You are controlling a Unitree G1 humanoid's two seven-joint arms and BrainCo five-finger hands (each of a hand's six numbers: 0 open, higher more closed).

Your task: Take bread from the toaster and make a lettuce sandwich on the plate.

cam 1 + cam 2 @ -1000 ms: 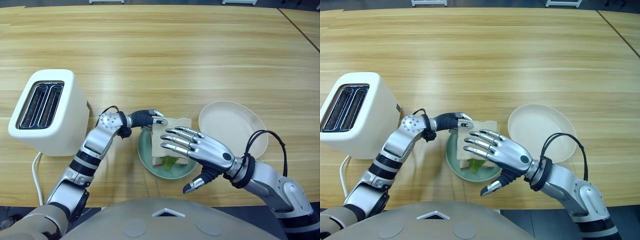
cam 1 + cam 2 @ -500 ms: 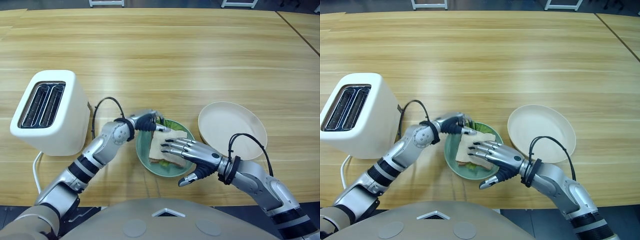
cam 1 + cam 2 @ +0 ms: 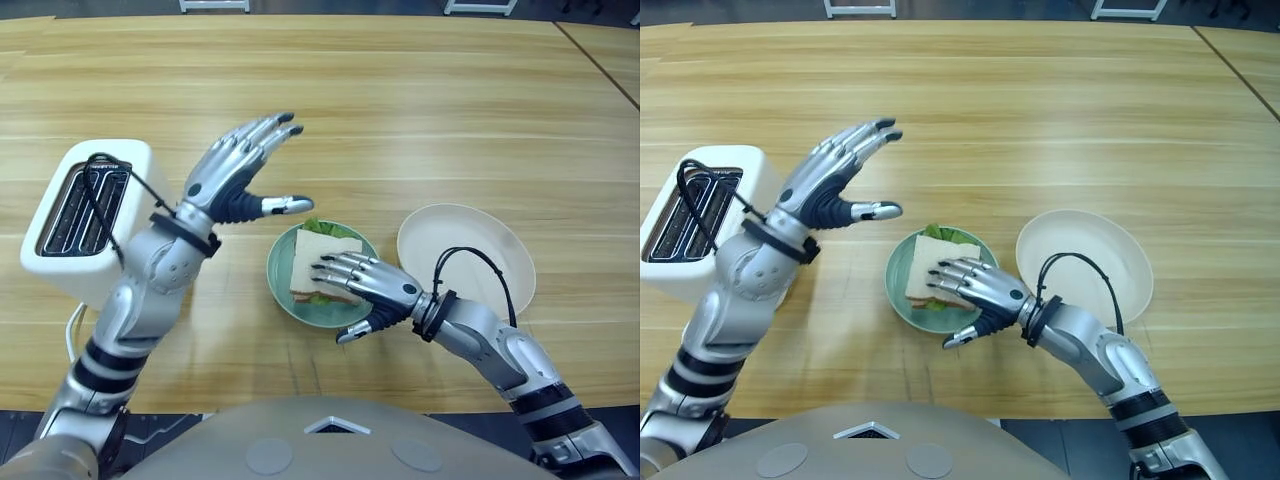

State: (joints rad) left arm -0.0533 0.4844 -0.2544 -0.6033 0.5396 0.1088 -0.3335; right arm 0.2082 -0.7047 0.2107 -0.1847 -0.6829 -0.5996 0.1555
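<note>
Resting on the sandwich [image 3: 318, 250], the right hand [image 3: 375, 286] lies flat.

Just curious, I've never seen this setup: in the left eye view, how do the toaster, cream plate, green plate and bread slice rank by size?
1. toaster, though it stands taller, so nearer the camera
2. cream plate
3. green plate, slightly smaller
4. bread slice

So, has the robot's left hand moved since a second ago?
Yes. The left hand has left the bread slice on the round green plate and risen away toward the boxy white toaster, fingers open.
</note>
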